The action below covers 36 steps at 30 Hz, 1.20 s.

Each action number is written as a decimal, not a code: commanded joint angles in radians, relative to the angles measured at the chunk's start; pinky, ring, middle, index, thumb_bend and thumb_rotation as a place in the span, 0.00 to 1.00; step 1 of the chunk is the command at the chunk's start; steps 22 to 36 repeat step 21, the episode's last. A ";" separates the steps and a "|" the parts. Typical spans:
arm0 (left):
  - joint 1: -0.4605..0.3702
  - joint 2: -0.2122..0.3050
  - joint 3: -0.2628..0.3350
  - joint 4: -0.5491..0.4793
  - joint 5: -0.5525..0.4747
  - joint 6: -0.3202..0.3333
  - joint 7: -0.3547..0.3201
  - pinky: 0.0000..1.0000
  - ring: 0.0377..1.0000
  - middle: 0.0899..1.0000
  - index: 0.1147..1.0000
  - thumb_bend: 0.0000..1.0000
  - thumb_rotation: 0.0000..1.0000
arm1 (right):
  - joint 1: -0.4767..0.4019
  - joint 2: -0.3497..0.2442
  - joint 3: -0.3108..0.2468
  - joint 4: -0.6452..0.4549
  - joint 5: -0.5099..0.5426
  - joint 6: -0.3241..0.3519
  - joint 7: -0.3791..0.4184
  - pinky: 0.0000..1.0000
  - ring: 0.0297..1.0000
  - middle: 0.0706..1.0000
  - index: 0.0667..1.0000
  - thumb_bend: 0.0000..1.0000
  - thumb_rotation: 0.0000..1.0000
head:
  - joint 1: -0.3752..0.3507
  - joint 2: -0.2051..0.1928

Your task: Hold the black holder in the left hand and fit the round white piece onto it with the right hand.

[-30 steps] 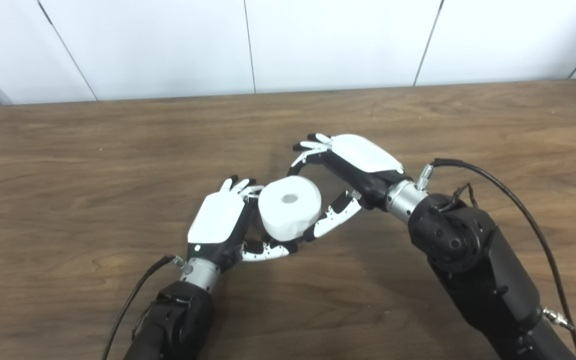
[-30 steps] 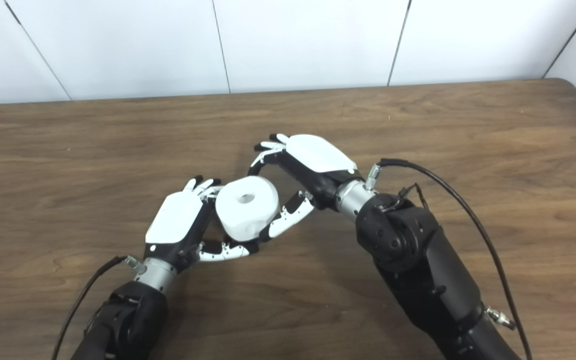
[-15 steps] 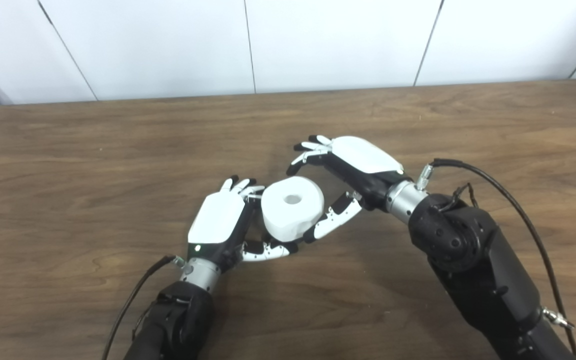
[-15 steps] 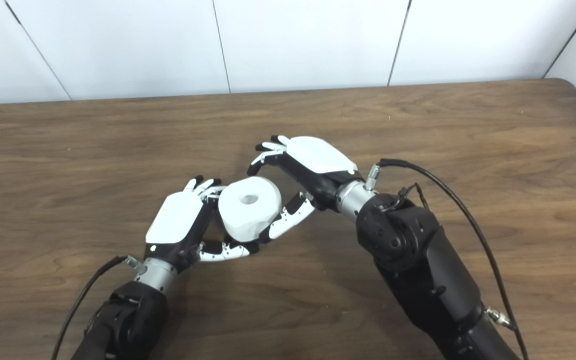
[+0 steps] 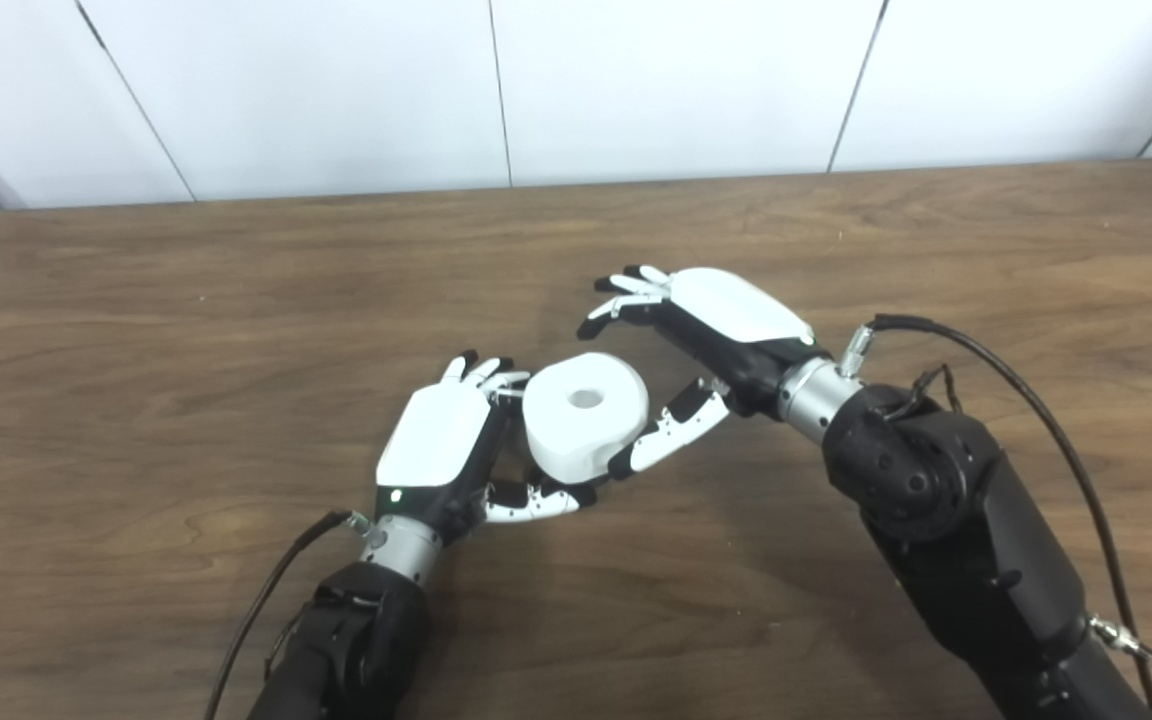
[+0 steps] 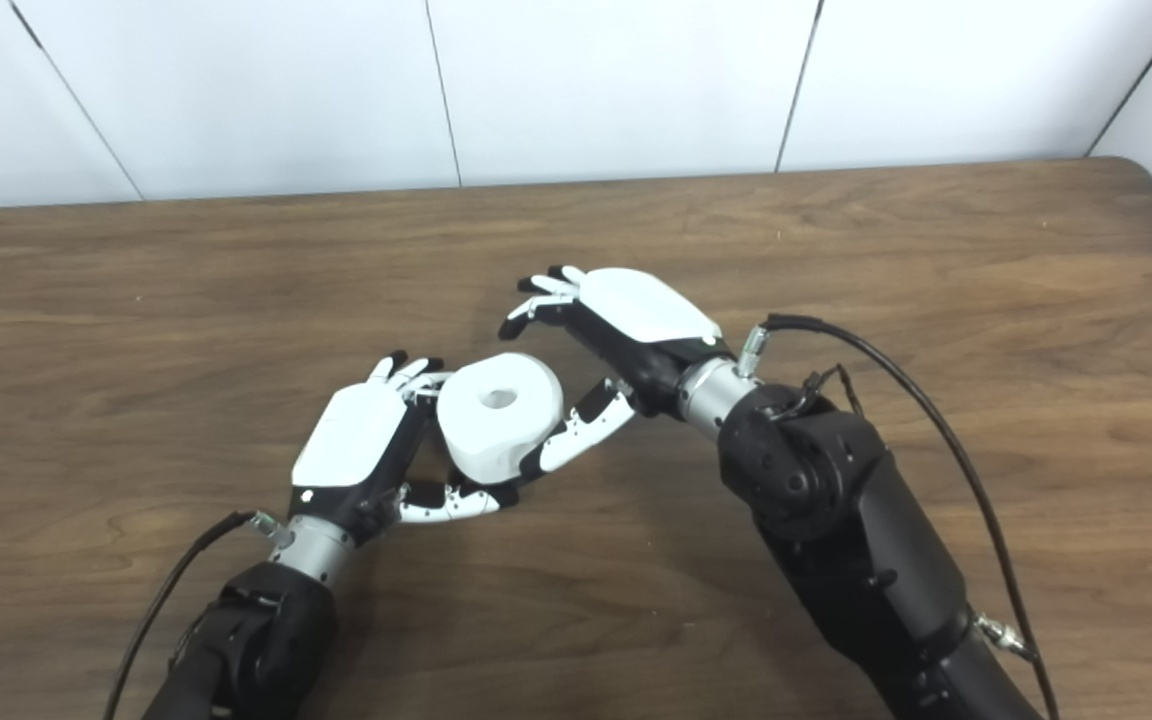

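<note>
The round white piece [image 5: 584,414] sits at the middle of the surface [image 5: 136,330], cupped in the left hand [image 5: 451,440], whose fingers curl around what lies beneath it. The black holder itself is hidden under the piece, so seating cannot be confirmed. The right hand [image 5: 696,340] is spread open, its fingers clear above the piece and its thumb just beside it. The fitting looks largely done; only release and withdrawal seem left.

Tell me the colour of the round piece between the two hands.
White, with a centre hole; the round piece shows best in the left eye view.
</note>
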 commanded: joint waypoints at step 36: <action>-0.006 0.010 -0.004 0.004 -0.021 -0.001 -0.049 1.00 0.90 0.78 0.42 0.52 0.06 | 0.026 -0.041 -0.064 -0.083 0.021 -0.009 -0.012 1.00 1.00 0.96 0.78 1.00 0.37 | 0.003 -0.009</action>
